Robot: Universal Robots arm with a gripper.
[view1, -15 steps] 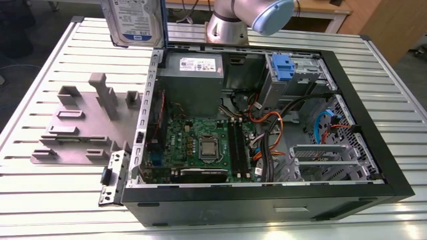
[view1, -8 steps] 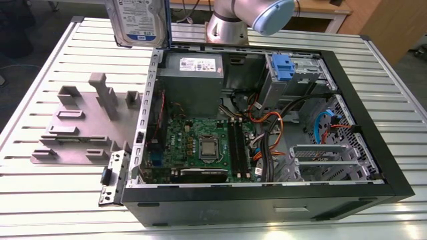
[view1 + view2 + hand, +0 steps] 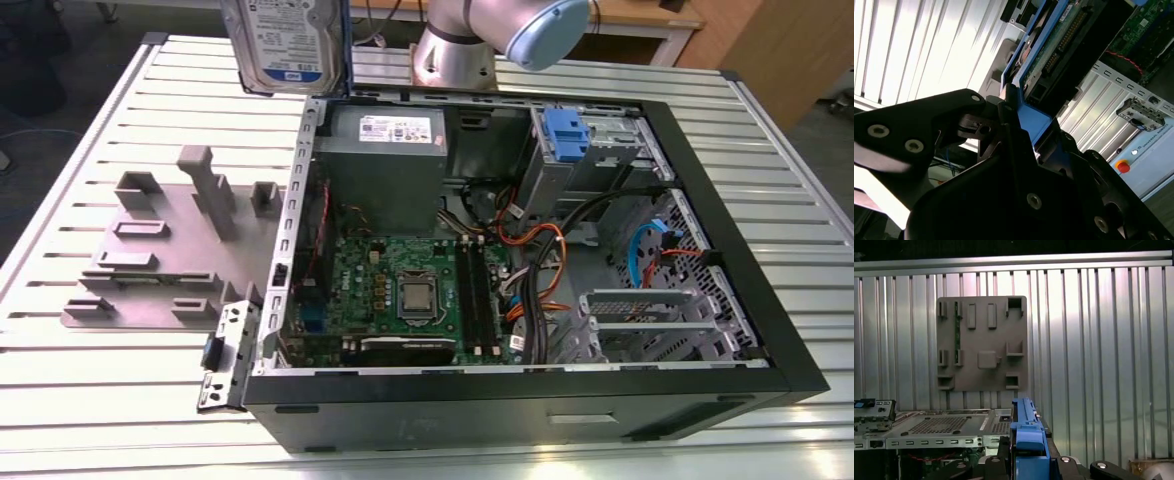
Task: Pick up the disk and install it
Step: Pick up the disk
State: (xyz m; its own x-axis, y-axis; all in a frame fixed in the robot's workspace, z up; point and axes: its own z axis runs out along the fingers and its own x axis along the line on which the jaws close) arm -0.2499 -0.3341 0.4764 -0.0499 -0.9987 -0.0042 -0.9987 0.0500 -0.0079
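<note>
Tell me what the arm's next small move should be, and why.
Probably carry the disk toward the exterior view's right, over the open case. The gripper is clamped on its blue carrier, and the disk hangs upright above one case corner, off the grey holder block, with the drive bays at the opposite side.

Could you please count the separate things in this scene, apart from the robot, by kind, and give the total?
Disk, held by the gripper: 1
Computer case, open: 1
Grey holder block: 1
Green memory module, in the holder block: 1
Total: 4
</note>
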